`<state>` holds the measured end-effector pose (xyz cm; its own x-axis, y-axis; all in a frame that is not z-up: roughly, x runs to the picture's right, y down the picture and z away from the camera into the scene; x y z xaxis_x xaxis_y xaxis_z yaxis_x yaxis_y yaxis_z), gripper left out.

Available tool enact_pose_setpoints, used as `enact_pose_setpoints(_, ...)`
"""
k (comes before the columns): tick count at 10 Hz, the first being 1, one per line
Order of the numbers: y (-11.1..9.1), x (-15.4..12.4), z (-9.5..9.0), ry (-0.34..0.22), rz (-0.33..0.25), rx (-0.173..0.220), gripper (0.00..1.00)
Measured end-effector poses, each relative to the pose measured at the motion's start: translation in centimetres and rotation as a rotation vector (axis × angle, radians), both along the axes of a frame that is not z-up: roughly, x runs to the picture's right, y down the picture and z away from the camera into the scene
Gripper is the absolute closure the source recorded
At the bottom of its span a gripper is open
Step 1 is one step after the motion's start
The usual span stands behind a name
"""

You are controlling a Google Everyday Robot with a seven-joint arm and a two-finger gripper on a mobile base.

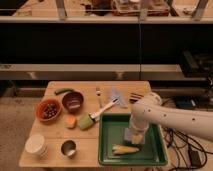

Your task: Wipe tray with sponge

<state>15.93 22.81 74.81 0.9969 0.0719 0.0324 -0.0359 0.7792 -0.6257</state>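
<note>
The dark green tray (107, 150) lies on the front right part of the wooden table. My white arm reaches in from the right and bends down into it. The gripper (133, 135) points down over the tray's middle, shut on the sponge (131, 137), a small pale bluish block held above the tray floor. Just in front of it, a long yellow object (125, 149) lies loose in the tray. The arm hides most of the fingers.
A green-headed brush with a white handle (95, 116) lies left of the tray beside an orange piece (71, 121). Two bowls (48, 110) (73, 101), a green vegetable (63, 91), a fork (98, 94), a pale blue cloth (116, 95), a white cup (36, 145) and a metal cup (68, 148) fill the table.
</note>
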Motion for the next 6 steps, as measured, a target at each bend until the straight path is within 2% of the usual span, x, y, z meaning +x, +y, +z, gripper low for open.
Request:
enact_pose_setpoints(3,-1.2,1.3,1.3,0.030,0.015,-0.005,0.69)
enact_pose_setpoints(6,-2.0,-0.7,2.0,0.007,-0.011,0.000,0.69)
